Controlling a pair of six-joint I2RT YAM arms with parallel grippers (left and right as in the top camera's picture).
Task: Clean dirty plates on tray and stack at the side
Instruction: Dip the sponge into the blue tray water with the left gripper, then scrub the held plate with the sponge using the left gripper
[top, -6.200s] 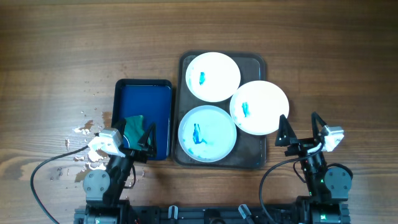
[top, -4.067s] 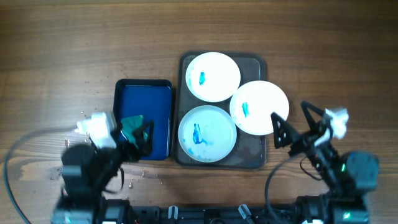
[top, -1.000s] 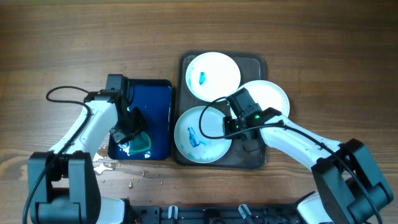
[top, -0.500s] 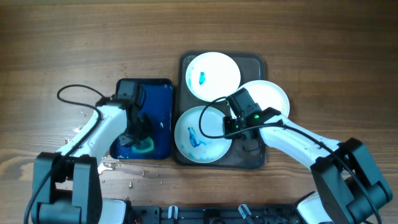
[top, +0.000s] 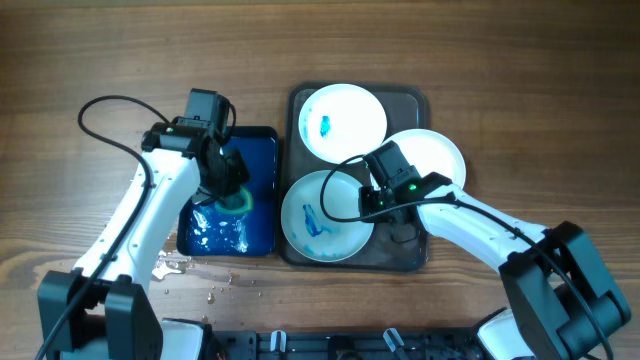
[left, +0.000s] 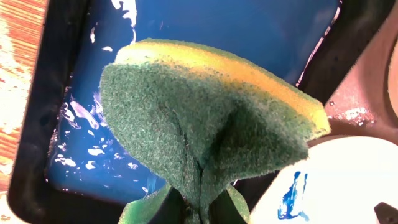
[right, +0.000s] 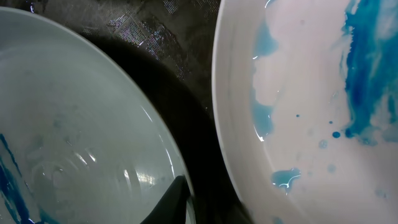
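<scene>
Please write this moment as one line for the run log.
left hand: pinching green-and-yellow sponge over small blue tray | right hand: at rim of near paint-smeared white plate, grip unclear

left jaws: dark tips pinching the sponge (left: 205, 143) at the bottom edge of the wrist view, and under the left arm (top: 150, 215) from overhead.
right jaws: covered from above by the right arm (top: 470, 225); the wrist view catches one dark tip at its bottom edge, so the grip is unreadable.
right-hand plate (top: 440, 150): near-left rim under that arm.
front plate (top: 340, 235): cropped by the right wrist view's edges.
blue tray (top: 262, 165): left part beneath the left arm.
</scene>
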